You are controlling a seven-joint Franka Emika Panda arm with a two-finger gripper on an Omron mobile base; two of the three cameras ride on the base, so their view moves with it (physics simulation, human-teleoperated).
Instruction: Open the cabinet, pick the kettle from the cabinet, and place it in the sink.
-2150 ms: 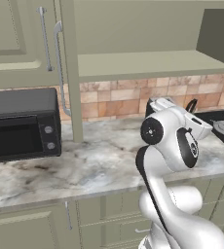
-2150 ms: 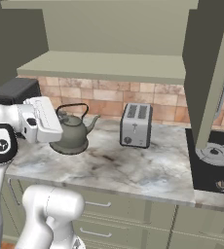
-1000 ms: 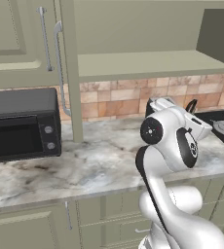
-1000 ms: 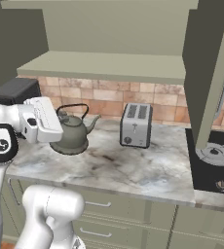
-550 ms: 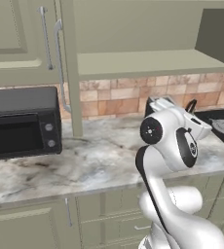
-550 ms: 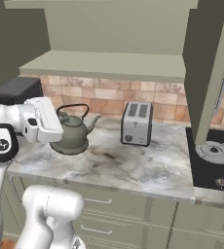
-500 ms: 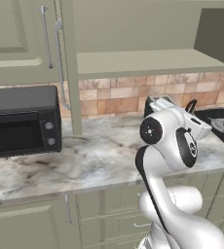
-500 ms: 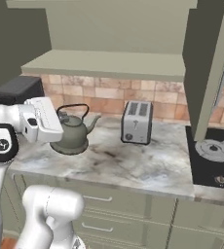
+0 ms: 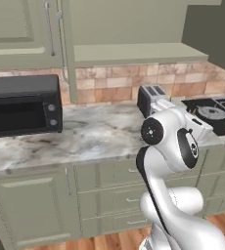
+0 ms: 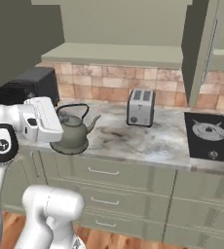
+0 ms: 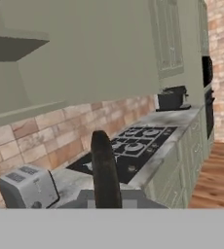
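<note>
The kettle's dark arched handle (image 11: 105, 170) rises in the near foreground. Behind it, a silver toaster (image 11: 27, 186) stands on the counter (image 11: 75, 182) at the left, against the brick backsplash (image 11: 50, 131). A black stovetop (image 11: 128, 148) lies beyond, with a dark pot (image 11: 171, 98) farther off.

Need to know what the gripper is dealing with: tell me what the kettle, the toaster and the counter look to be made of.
Kettle: dull grey metal, matte with little shine; its thin arched handle is darker.
Toaster: brushed silver metal by its pale sheen, with two dark slots on top.
Counter: pale stone with grey veining, probably marble or an imitation, smooth finish.
</note>
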